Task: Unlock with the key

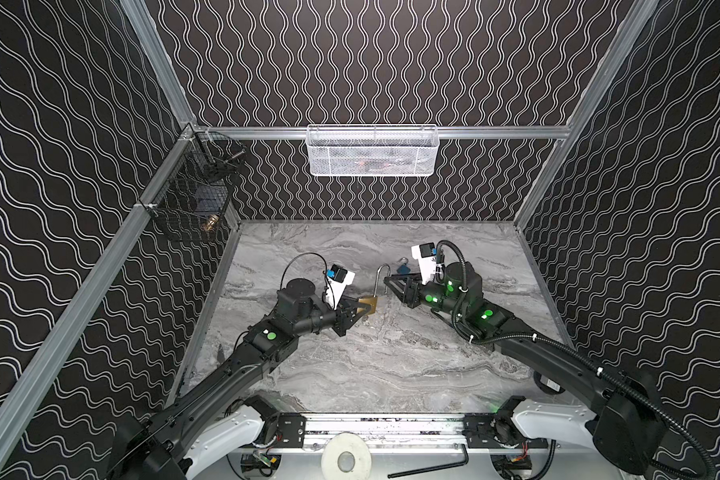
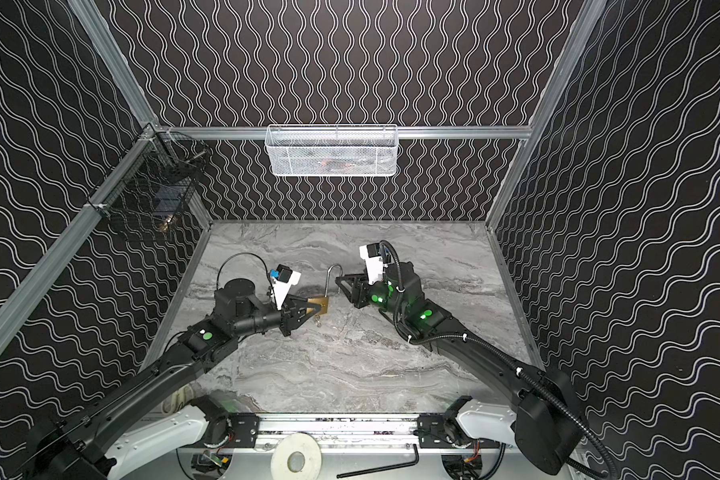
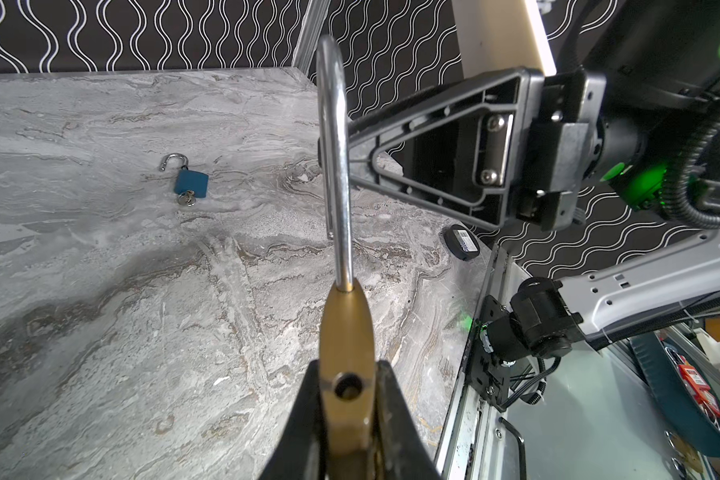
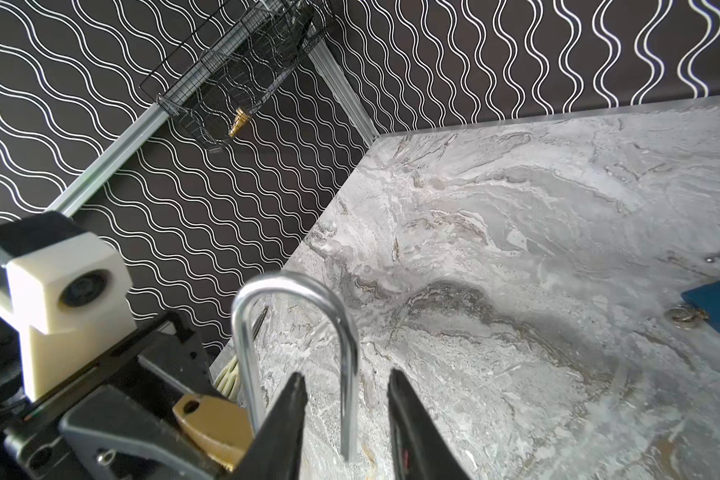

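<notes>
L hand (image 3: 348,386) pinching brass padlock (image 3: 346,332) body, held off tabletop (image 1: 371,365), shackle (image 3: 337,166) up, free leg out of body. R hand (image 4: 346,374) spread, straddling free leg, no contact afaict. Can't make out key. I'd close R gently on leg, swing slow, keep L grip firm.

2 blk arms (image 1: 225,370), white bases (image 1: 225,430), green LEDs (image 1: 431,299), corrugated cable (image 3: 682,208)
</notes>
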You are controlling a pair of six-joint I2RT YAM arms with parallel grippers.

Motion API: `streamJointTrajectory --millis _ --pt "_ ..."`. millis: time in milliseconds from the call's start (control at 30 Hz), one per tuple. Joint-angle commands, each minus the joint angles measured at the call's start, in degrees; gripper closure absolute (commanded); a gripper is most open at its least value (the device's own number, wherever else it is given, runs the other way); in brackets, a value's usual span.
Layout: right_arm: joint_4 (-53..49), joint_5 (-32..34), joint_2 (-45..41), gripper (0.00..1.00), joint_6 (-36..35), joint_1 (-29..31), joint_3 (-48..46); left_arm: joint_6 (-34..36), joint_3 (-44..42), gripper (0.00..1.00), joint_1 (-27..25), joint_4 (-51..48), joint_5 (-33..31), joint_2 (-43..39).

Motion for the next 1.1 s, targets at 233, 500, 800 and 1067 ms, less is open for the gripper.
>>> streamJointTrajectory --millis 233,500,800,1067 --pt "3.1 0.9 -4.4 0.58 0.2 0.0 -3.6 1.2 1.6 1.00 0.0 1.9 -0.1 -0.8" --pt "4.3 0.7 -11.0 0.57 0.7 0.0 -9.9 -1.8 -0.3 1.00 0.0 6.9 1.0 -0.3" --pt "5.0 0.0 -19.7 0.38 1.7 0.0 -19.0 -6.1 3.4 1.00 0.1 4.2 -3.3 6.7" --pt "-5.6 9.0 -26.8 0.01 -2.1 1.3 -20.5 -12.6 16.4 1.00 1.0 -2.3 0.2 24.1"
